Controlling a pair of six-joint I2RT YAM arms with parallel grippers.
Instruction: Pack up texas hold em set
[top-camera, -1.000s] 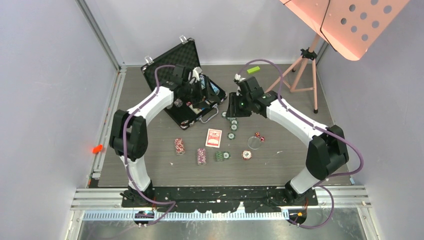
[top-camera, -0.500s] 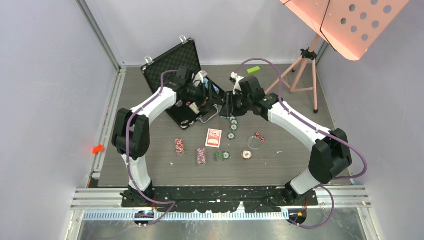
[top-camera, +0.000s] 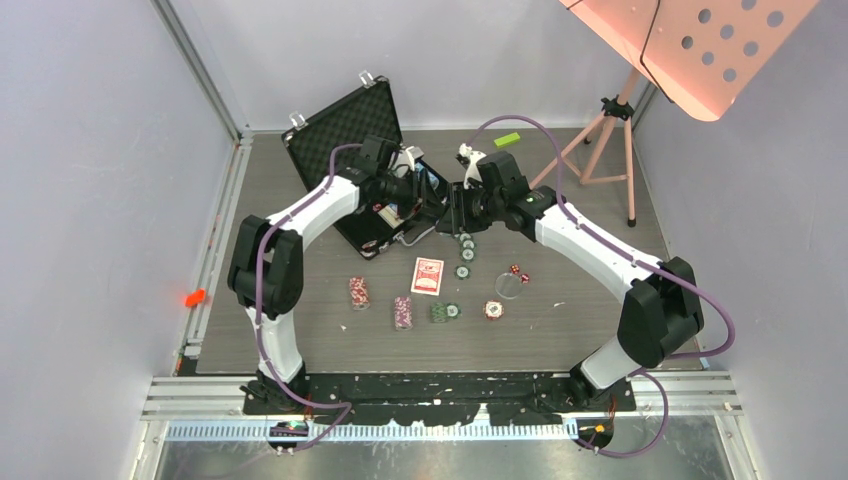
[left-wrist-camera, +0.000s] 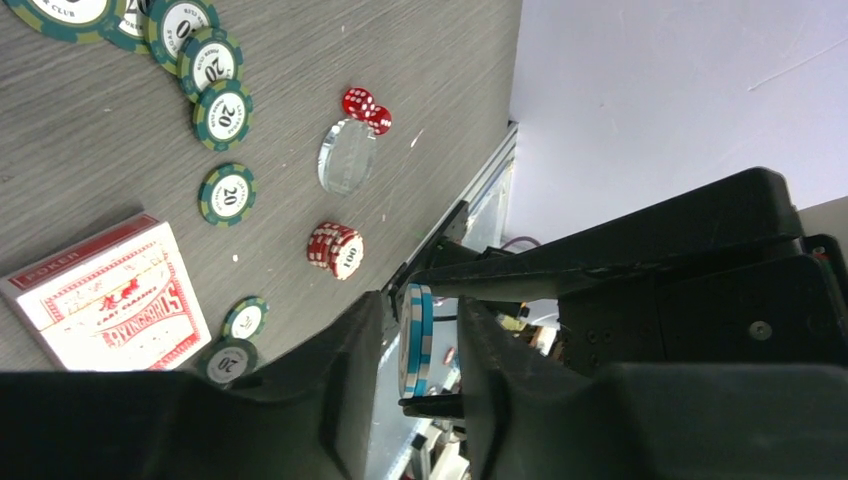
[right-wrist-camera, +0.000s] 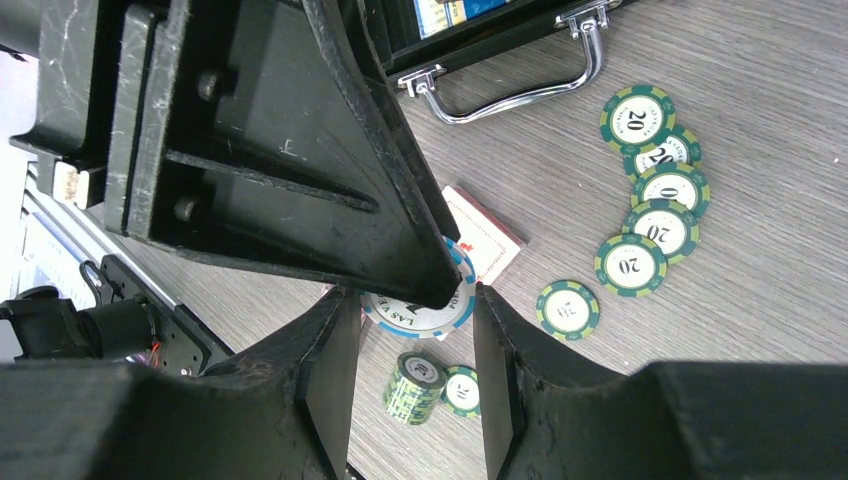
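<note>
The black briefcase (top-camera: 345, 120) lies open at the back left, its silver handle (right-wrist-camera: 520, 85) facing the middle. Both grippers meet just right of it. My right gripper (top-camera: 460, 208) is shut on two blue striped chips (right-wrist-camera: 400, 312), gripping their rims. My left gripper (left-wrist-camera: 420, 345) straddles the same blue chips (left-wrist-camera: 416, 340) face to face, with a gap still showing on one side. On the table lie the red-backed card deck (top-camera: 427, 276), red dice (top-camera: 518, 272), a row of green chips (top-camera: 465, 250) and several short chip stacks (top-camera: 403, 312).
A clear round disc (top-camera: 508, 287) lies beside the dice. A small green block (top-camera: 507, 140) sits at the back. The pink tripod stand (top-camera: 610, 140) occupies the back right corner. Walls close in the left and right sides.
My left gripper swung right from over the case to meet the right gripper, and its jaws narrowed around the blue chips. The right gripper shifted slightly left, still holding them.
</note>
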